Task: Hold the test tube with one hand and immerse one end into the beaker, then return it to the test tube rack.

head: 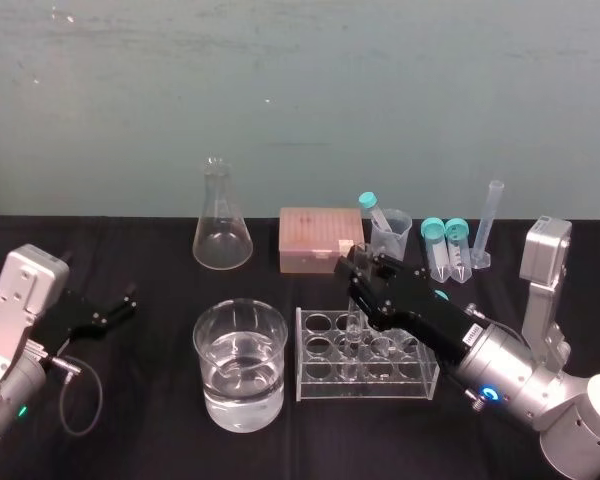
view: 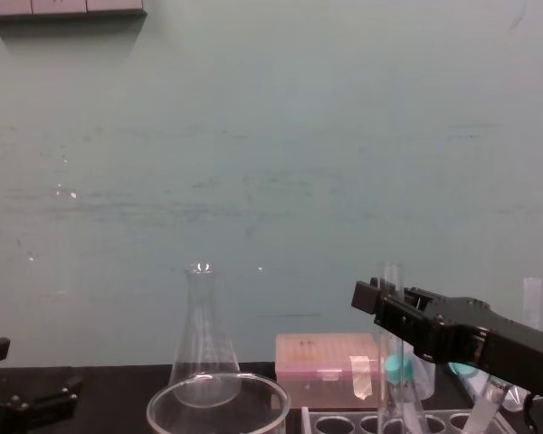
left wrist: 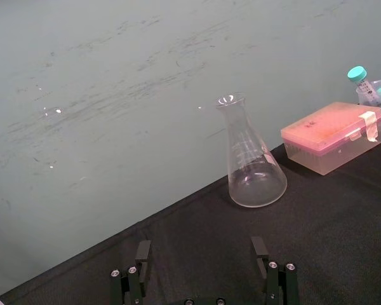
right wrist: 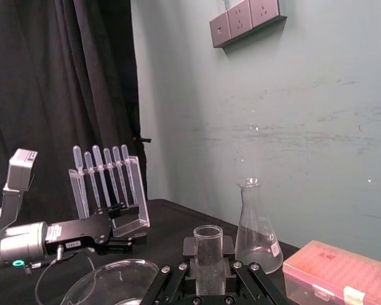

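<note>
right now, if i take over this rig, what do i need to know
Right end effector: shut on the test tube, which stands in the test tube rack.
Left end effector: open, parked far left.
Beaker: holds clear liquid, left of the rack.
Done: unclear whether the dip has happened.
Left: if not, lift, dip one end, re-rack; then release.

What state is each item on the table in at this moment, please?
test tube: upright, lower end in the test tube rack
right tool: shut on the test tube
beaker: upright, partly filled with clear liquid
left tool: open, idle at the left of the table
conical flask: upright, empty
pink box: lid closed
</note>
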